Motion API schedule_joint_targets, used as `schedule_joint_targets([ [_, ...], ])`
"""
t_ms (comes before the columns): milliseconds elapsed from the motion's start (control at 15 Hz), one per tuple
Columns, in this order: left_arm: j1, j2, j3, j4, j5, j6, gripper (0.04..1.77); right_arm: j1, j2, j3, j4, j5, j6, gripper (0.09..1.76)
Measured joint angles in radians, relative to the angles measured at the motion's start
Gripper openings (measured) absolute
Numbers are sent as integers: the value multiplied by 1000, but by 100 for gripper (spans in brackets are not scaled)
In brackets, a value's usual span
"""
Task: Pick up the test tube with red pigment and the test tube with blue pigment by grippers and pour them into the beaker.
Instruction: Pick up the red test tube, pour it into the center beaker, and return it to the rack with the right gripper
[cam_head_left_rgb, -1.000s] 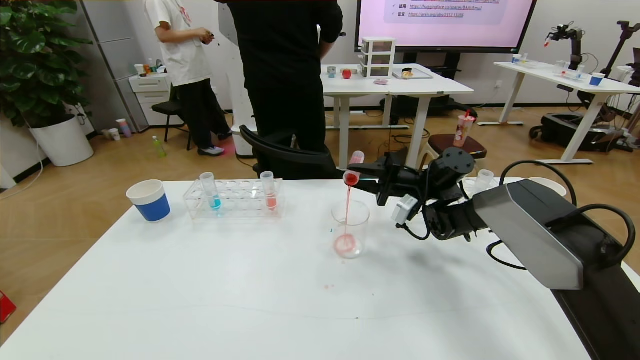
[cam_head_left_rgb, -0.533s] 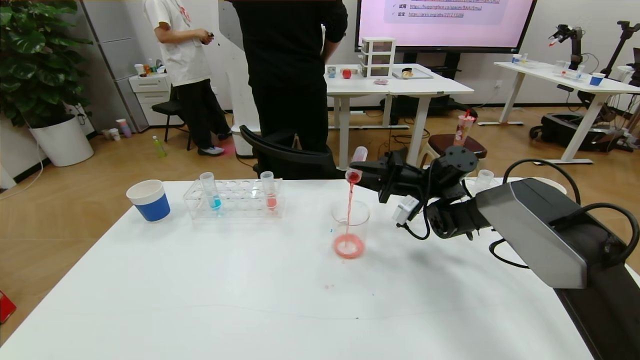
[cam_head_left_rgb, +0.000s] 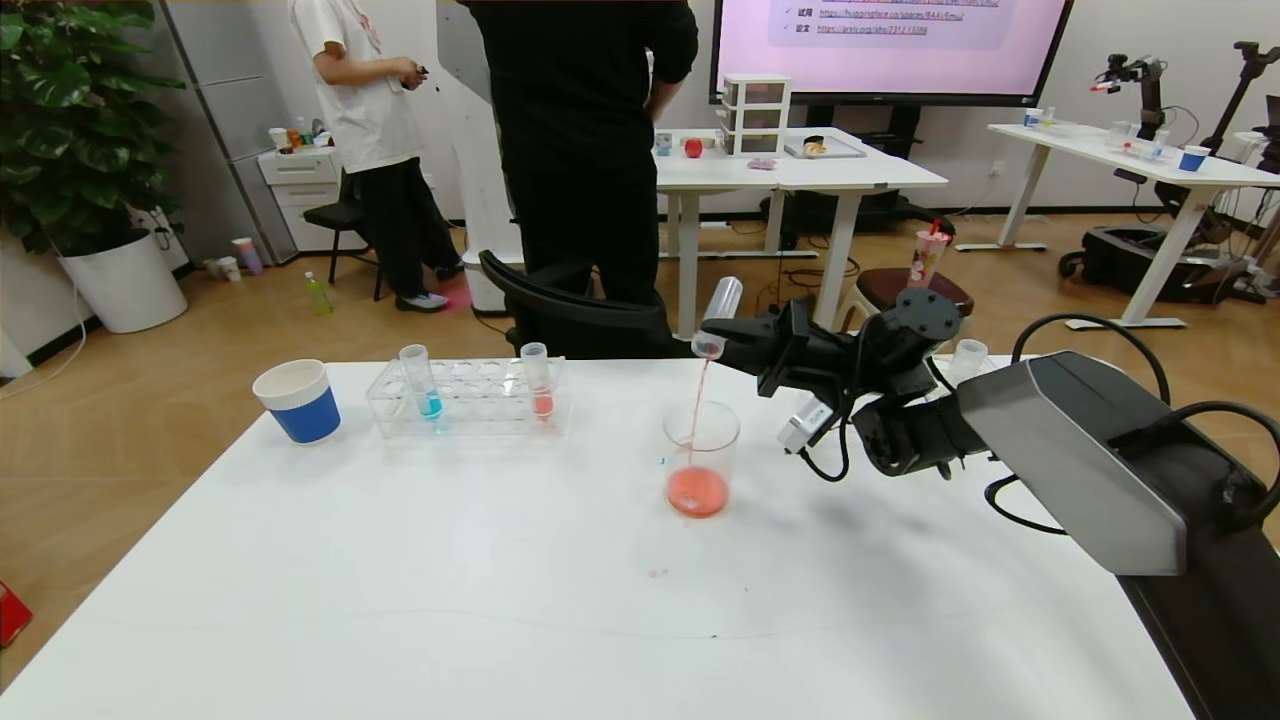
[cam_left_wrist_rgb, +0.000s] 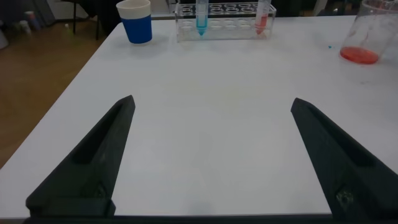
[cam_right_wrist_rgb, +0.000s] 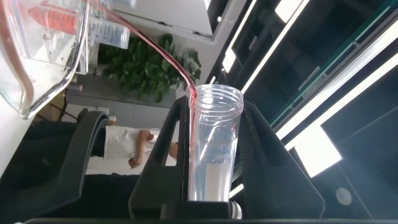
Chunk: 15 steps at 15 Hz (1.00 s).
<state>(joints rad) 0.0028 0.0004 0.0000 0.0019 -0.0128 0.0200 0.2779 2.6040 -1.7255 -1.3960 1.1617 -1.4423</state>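
The right gripper (cam_head_left_rgb: 745, 345) is clamped on the red tube (cam_head_left_rgb: 718, 312), holding it above the beaker (cam_head_left_rgb: 700, 458) and a little to that beaker's right. The tube is tipped well past level, mouth down and toward the beaker, its round end raised behind. That tilt is what lets the liquid run: a thin red stream falls from the mouth into the beaker, where a red pool covers the bottom. The tube looks almost clear along its length, so I judge the pour is close to finished. In the right wrist view the two fingers (cam_right_wrist_rgb: 258, 155) press the tube's sides below its rim, leaving the mouth free so nothing blocks the flow.

The blue tube (cam_head_left_rgb: 420, 385) stands upright in the clear rack (cam_head_left_rgb: 470, 410), left of the beaker, with another tube of reddish liquid (cam_head_left_rgb: 538, 385) a few holes nearer the beaker. The blue tube's turn has not come. A blue cup (cam_head_left_rgb: 297, 400) sits left of the rack.

The left gripper (cam_left_wrist_rgb: 211, 155) hangs low over the table (cam_head_left_rgb: 500, 600) with its fingers spread wide and nothing between them, on the near side of the rack, likely placed to reach the blue tube.
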Motion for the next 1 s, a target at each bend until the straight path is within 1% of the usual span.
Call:
schedule_joint_targets([
  [267, 0, 0, 0, 0, 0, 0, 175, 9, -14, 11, 4, -51, 20, 49],
  [333, 0, 0, 0, 0, 0, 0, 175, 10, -24, 14, 2, -73, 70, 49],
  [467, 0, 0, 0, 0, 0, 0, 175, 13, -46, 16, -24, -116, 217, 49],
  [600, 0, 0, 0, 0, 0, 0, 175, 17, -77, 31, -77, -162, 402, 49],
  [733, 0, 0, 0, 0, 0, 0, 175, 17, -115, 96, -145, -281, 576, 49],
  [800, 0, 0, 0, 0, 0, 0, 175, 16, -137, 149, -155, -337, 624, 49],
  [867, 0, 0, 0, 0, 0, 0, 175, 16, -163, 213, -158, -396, 660, 49],
  [1000, 0, 0, 0, 0, 0, 0, 175, 19, -229, 377, -162, -557, 761, 49],
])
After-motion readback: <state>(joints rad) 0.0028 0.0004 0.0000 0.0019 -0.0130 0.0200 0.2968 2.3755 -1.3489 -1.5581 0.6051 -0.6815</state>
